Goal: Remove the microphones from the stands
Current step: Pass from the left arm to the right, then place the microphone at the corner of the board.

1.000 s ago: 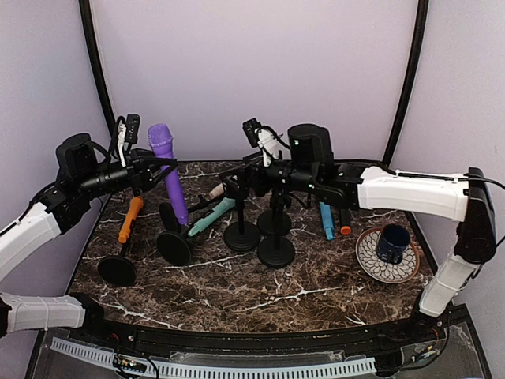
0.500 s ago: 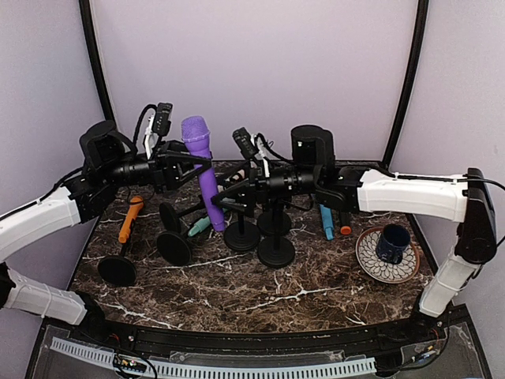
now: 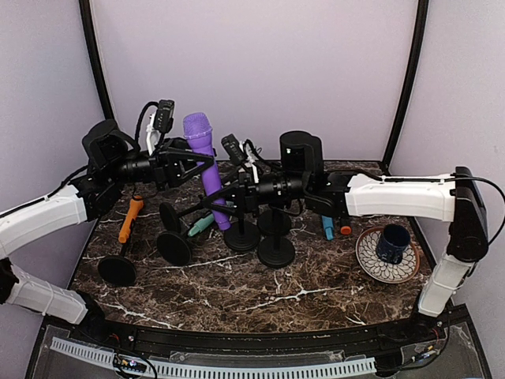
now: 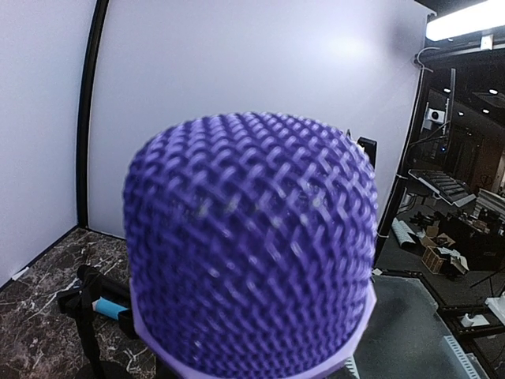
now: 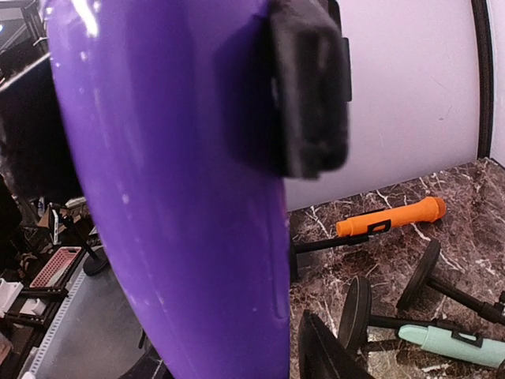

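Observation:
My left gripper is shut just under the mesh head of the purple microphone, holding it tilted in the air above the table's back left. That head fills the left wrist view and hides the fingers. My right gripper reaches in from the right, its jaws on either side of the lower handle. I cannot make out whether they press on it. A tipped black stand lies below. The right gripper hides whether the microphone's tail sits in a clip.
An orange microphone and a teal one lie on tipped stands at the left. Three upright stands sit mid-table. A patterned plate carrying a dark mug is at the right.
The left gripper has carried the purple microphone up and to the right. The right gripper has slid left onto its handle, and its jaws have narrowed.

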Motion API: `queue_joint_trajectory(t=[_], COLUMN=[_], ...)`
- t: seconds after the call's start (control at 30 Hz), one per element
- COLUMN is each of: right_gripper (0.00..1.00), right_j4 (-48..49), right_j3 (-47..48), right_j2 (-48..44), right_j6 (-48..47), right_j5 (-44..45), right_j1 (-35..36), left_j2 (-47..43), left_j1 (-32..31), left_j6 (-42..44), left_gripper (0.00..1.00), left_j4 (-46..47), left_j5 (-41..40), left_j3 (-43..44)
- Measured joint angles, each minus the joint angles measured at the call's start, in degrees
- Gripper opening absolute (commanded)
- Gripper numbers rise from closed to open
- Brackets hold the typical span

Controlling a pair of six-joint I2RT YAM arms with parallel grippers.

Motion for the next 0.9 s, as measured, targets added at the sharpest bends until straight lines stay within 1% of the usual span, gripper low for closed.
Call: queue_joint_trajectory(t=[0.1, 0.17, 0.2, 0.23, 0.3, 0.33, 0.37, 0.4, 0.43, 0.5, 0.57, 0.63, 0.73, 0.8, 0.9], right_gripper=[0.20, 0.15, 0.13, 0.11, 0.09, 0.08, 0.08, 0.07, 0.07, 0.06, 0.06, 0.06, 0.06, 0.07, 0.08], right_j4=[1.0, 1.7, 2.0, 2.7, 3.4, 3.7, 3.8, 3.6, 3.3, 2.3, 0.2, -2.5, -7.3, -10.4, -14.8], right_j3=[0.0, -0.3, -0.5, -1.0, -2.0, -2.6, -3.1, -3.8, -4.5, -5.6, -6.4, -6.9, -7.1, -7.4, -8.7], right_j2=[0.3, 0.3, 0.2, 0.1, -0.3, -0.7, -1.1, -1.7, -2.6, -4.6, -7.2, -10.1, -14.1, -15.7, -16.1], right_j6=[-0.9, -1.3, -1.2, -1.1, -0.8, -0.6, -0.5, 0.3, 1.2, 2.1, 2.5, 2.6, 2.6, 2.8, 3.7], right_j5=[0.0, 0.4, 0.5, 1.0, 1.9, 2.4, 3.0, 4.4, 5.9, 8.7, 12.3, 16.4, 22.1, 25.5, 28.5], right_j1=[0.1, 0.3, 0.3, 0.3, 0.3, 0.3, 0.3, 0.2, -0.1, -1.6, -4.2, -6.9, -12.1, -16.0, -22.3], left_j2=[0.1, 0.0, 0.0, 0.0, 0.0, -0.1, -0.1, -0.4, -0.6, -1.5, -2.6, -3.8, -4.7, -4.9, -5.3], left_j1=[0.1, 0.2, 0.2, 0.1, 0.0, 0.0, -0.2, -0.3, -0.4, -0.4, -0.4, -0.2, 1.0, 2.9, 7.9], left_j6=[-1.4, -1.9, -1.7, -1.5, -1.2, -1.0, -0.5, 0.7, 1.8, 3.5, 5.0, 6.7, 8.8, 9.3, 9.2], left_gripper=[0.00, 0.01, 0.08, 0.14, 0.43, 0.50, 0.61, 0.66, 0.74, 0.83, 0.87, 0.90, 0.90, 0.90, 0.91], left_j4=[-0.2, -0.2, -0.3, -0.4, -1.2, -1.7, -2.3, -3.1, -4.1, -6.6, -9.4, -13.3, -19.0, -22.2, -26.4], left_j5=[-0.2, -0.3, -0.5, -0.9, -1.9, -2.7, -3.7, -5.2, -6.5, -10.2, -13.4, -17.8, -22.2, -24.3, -25.8], left_j3=[0.0, 0.0, 0.0, 0.0, 0.0, 0.0, 0.0, 0.0, 0.0, 0.0, 0.1, 0.5, 2.1, 3.2, 3.4])
